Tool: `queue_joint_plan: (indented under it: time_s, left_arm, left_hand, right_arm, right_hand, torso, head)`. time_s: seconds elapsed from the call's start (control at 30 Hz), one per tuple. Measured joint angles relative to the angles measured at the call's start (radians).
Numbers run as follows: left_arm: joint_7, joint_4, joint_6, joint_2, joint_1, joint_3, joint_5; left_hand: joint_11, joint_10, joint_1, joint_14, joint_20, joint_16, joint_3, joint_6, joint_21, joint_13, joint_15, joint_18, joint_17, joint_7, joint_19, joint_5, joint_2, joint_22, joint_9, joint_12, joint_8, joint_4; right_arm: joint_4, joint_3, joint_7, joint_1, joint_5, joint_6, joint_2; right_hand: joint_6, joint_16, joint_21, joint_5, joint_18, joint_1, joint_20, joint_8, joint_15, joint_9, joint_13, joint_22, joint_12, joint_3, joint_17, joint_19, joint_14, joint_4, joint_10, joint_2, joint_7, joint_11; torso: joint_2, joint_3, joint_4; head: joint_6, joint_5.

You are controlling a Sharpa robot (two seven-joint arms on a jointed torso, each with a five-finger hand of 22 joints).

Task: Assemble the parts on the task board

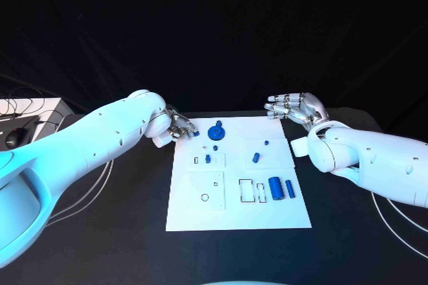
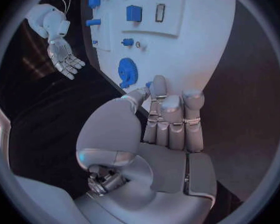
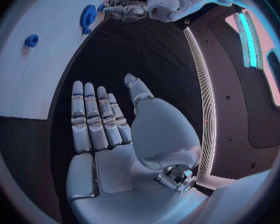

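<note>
The white task board (image 1: 192, 204) lies mid-table. A blue gear (image 1: 217, 133) sits near its far edge and shows in the left wrist view as the gear (image 2: 127, 69). Two blue cylinders (image 1: 276, 187) lie at the board's right side, and small blue pieces (image 1: 256, 156) are dotted across its middle. My left hand (image 1: 179, 127) hovers at the board's far left corner, left of the gear. Its thumb and a finger pinch a small blue part (image 2: 149, 84). My right hand (image 1: 294, 109) hangs off the board's far right corner, fingers (image 3: 93, 114) nearly straight and close together, holding nothing.
A grey box (image 1: 26, 118) with cables stands at the table's left edge. Thin cables (image 1: 85, 198) trail over the table beside my left arm. The board has rectangular recesses (image 1: 247, 190) left of the cylinders.
</note>
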Motion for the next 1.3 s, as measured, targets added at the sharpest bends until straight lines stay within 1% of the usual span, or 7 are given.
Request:
queue_joint_plan:
  time_s: [0.13,0.33,0.53,0.63,0.8,0.93,1.3]
  left_arm:
    - [0.001,-0.001,0.001,-0.001,0.000,0.000,0.004]
    - [0.004,0.001,0.001,-0.003,0.000,0.000,0.009]
    - [0.006,0.009,0.000,-0.011,0.000,0.000,0.017]
    - [0.006,0.012,-0.001,-0.013,0.000,0.000,0.019]
    - [0.006,0.016,-0.003,-0.013,0.000,0.000,0.016]
    - [0.000,0.015,-0.004,-0.009,0.001,0.000,0.007]
    - [-0.024,-0.006,-0.009,0.007,0.010,0.000,-0.036]
  left_hand:
    - [0.000,0.000,-0.030,0.000,-0.001,0.000,0.037,-0.003,0.000,0.001,0.000,0.000,0.000,-0.003,-0.002,-0.001,-0.002,0.002,0.008,0.000,0.006,-0.028]
    - [0.000,0.000,-0.056,0.000,-0.001,0.000,-0.003,-0.004,0.000,0.004,0.000,0.000,0.000,-0.006,-0.002,-0.006,-0.020,0.003,0.006,0.002,0.006,-0.016]
    - [-0.002,0.002,-0.076,0.000,-0.002,0.000,-0.212,0.028,0.000,0.009,0.000,0.000,0.004,-0.009,-0.001,-0.006,-0.040,0.008,-0.012,0.008,0.001,0.020]
    - [-0.004,0.004,-0.041,0.004,-0.003,0.000,-0.388,0.038,0.000,0.009,-0.004,0.000,0.006,-0.006,0.008,-0.006,-0.021,0.010,-0.021,0.008,-0.011,0.058]
    - [0.000,0.008,-0.012,0.006,-0.001,0.000,-0.562,0.043,0.006,0.010,-0.002,0.000,0.013,-0.006,0.014,-0.017,-0.004,0.016,-0.019,0.008,-0.011,0.096]
    - [-0.005,0.013,-0.003,0.006,-0.001,0.001,-0.590,0.043,0.010,0.012,-0.002,0.000,0.018,-0.006,0.017,-0.017,-0.005,0.022,-0.014,0.008,-0.015,0.122]
    - [-0.005,0.013,0.002,0.009,-0.001,0.008,-0.558,0.046,0.020,0.015,-0.005,0.000,0.029,-0.009,0.024,-0.050,-0.043,0.030,-0.003,0.012,-0.015,0.177]
  right_arm:
    - [0.000,0.000,0.000,0.000,0.000,0.000,0.000]
    - [-0.002,0.000,0.000,0.000,0.000,0.000,0.001]
    - [-0.003,0.000,0.000,0.000,0.000,0.000,0.001]
    - [-0.004,0.000,0.000,0.000,0.000,0.000,0.001]
    - [-0.004,0.000,0.000,0.000,0.000,0.000,0.002]
    - [-0.005,0.000,0.000,0.000,0.000,0.000,0.002]
    - [-0.006,0.000,0.000,0.000,0.000,0.000,0.004]
  right_hand:
    - [0.000,0.000,0.000,0.000,0.000,0.000,0.000,0.000,0.000,0.000,0.000,0.000,0.000,0.000,0.000,0.000,0.000,0.000,0.000,0.000,0.000,0.000]
    - [0.000,0.000,0.000,0.000,0.000,0.000,0.000,0.000,0.000,0.000,0.000,0.000,0.000,0.000,0.000,0.000,0.000,0.000,0.000,0.000,0.000,0.000]
    - [0.000,0.000,0.000,0.000,0.000,0.000,0.000,0.000,0.000,0.000,0.000,0.000,0.000,0.000,0.000,0.000,0.000,0.000,0.000,0.000,0.000,0.000]
    - [0.000,0.000,0.000,0.000,0.000,0.000,0.000,0.000,0.000,0.000,0.000,0.000,0.000,0.000,0.000,0.000,0.000,0.000,0.000,0.000,0.000,0.000]
    - [0.000,0.000,0.000,0.000,0.000,0.000,0.000,0.000,0.000,0.000,0.000,0.000,0.000,0.000,0.000,0.000,0.000,0.000,0.000,0.000,0.000,0.000]
    - [0.000,0.000,0.000,0.000,0.000,0.000,0.000,0.000,0.000,0.000,0.000,0.000,0.000,0.000,0.000,0.000,0.000,0.000,0.000,0.000,0.000,0.000]
    - [0.000,0.000,0.000,0.000,0.000,0.000,0.000,0.000,0.000,0.000,0.000,0.000,0.000,0.000,0.000,0.000,0.000,0.000,0.000,0.000,0.000,0.000]
  torso:
    - [0.000,-0.0003,0.0001]
    - [0.000,-0.0003,-0.0006]
    - [0.000,0.0001,-0.0006]
    - [0.000,0.0001,-0.0006]
    - [0.000,0.0007,-0.0006]
    - [0.000,0.0013,-0.0012]
    - [0.001,0.0019,-0.0019]
  head:
    - [0.001,0.000]
    - [0.003,0.002]
    - [0.005,0.002]
    - [0.007,0.003]
    - [0.008,0.005]
    - [0.010,0.005]
    - [0.012,0.006]
